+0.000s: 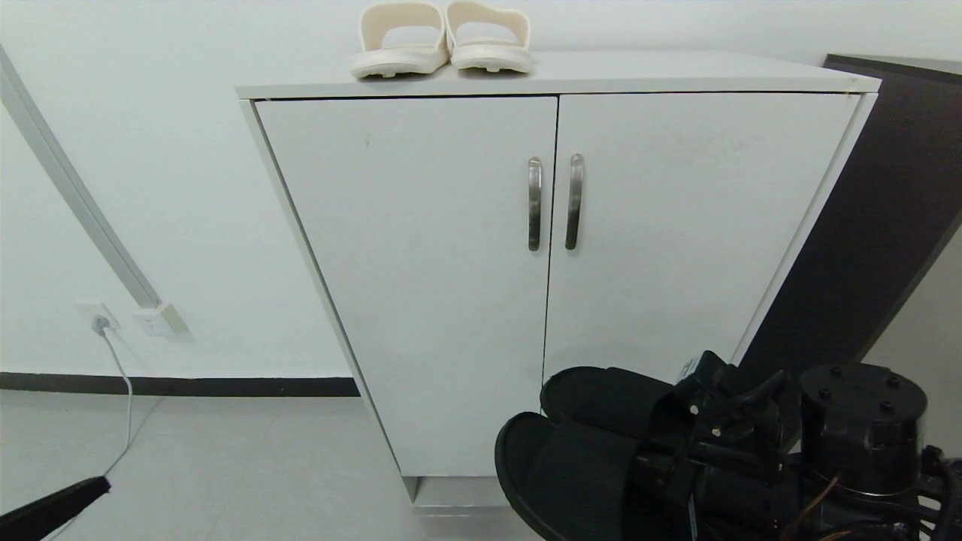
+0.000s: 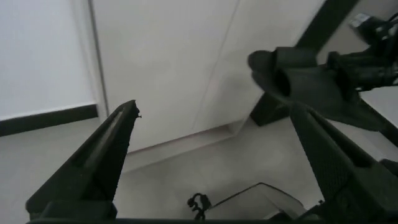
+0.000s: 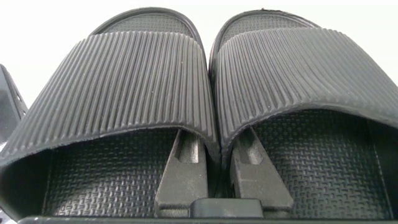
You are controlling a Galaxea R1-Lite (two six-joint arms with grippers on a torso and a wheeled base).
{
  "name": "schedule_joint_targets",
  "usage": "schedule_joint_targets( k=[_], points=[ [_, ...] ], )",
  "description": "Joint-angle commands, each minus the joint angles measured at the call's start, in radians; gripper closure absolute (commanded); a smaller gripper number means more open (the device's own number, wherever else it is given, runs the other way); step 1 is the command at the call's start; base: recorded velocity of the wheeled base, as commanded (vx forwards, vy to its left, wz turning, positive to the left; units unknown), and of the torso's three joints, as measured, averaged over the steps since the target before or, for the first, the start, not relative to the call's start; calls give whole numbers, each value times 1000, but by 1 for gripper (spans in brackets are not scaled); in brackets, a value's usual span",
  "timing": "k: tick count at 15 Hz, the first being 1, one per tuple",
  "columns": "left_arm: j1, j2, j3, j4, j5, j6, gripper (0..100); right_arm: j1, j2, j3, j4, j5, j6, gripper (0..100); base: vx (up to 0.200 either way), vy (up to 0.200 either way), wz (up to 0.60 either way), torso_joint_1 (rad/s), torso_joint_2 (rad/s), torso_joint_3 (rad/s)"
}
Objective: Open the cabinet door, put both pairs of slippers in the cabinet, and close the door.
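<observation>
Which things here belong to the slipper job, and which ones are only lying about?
Job: cabinet, both doors shut; its two door handles; cream slippers on top of it; black slippers in the right tool.
Lying about: wall socket with grey cable; dark panel beside the cabinet.

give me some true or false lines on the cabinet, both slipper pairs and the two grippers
1. Both doors of the white two-door cabinet are shut. True.
2. The cream slippers lie on the floor. False: they sit side by side on top of the cabinet.
3. The right gripper holds the black ribbed slippers as a pair. True: its fingers pinch their two adjoining sides together.
4. The left gripper is shut on a door handle. False: it is open and holds nothing, low by the cabinet's base.
5. The two metal bar handles are at the doors' outer edges. False: they stand close together at the middle.
</observation>
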Motion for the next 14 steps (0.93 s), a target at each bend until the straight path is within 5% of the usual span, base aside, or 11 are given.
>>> schedule_joint_targets(
  k=[1, 4, 7, 8, 14],
  points=[
    [-16, 216, -50, -112, -76, 0, 0, -1, 14, 0, -1, 0, 0, 100, 0, 0, 0, 0, 0, 0],
    [-89, 316, -149, -166, -121, -16, 0, -1, 13, 1, -1, 3, 0, 100, 0, 0, 0, 0, 0, 0],
    [-289, 411, -308, -171, -138, -167, 0, -1, 14, 3, -1, 6, 0, 100, 0, 0, 0, 0, 0, 0],
    [-332, 434, -330, -186, -138, -192, 0, -1, 14, 3, -1, 6, 0, 100, 0, 0, 0, 0, 0, 0],
    [-468, 771, -409, -519, -136, -203, 0, 1, 11, 4, -1, 3, -2, 100, 0, 0, 0, 0, 0, 0]
  ],
)
